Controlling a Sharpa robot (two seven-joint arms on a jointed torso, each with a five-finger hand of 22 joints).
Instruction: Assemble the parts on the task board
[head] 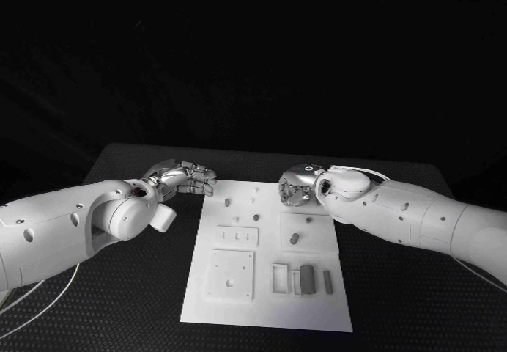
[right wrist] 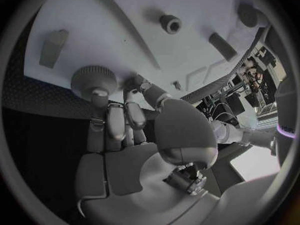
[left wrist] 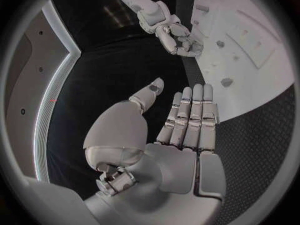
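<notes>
A: Head view dim, backdrop pure black. Light falls from above; the task board is the brightest surface, no glare.
B: Shadows?
A: Soft, short ones beside the parts. The desk is dark, weave barely visible.
B: Wrist views?
A: Fisheye, edges bend hard, dark vignette. The right robot hand is shaded, slightly soft. A bright strip glows at the left wrist view's rim.

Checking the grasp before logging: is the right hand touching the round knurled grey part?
Touching: right wrist view shows the right hand with fingers on the round knurled grey part.
</notes>
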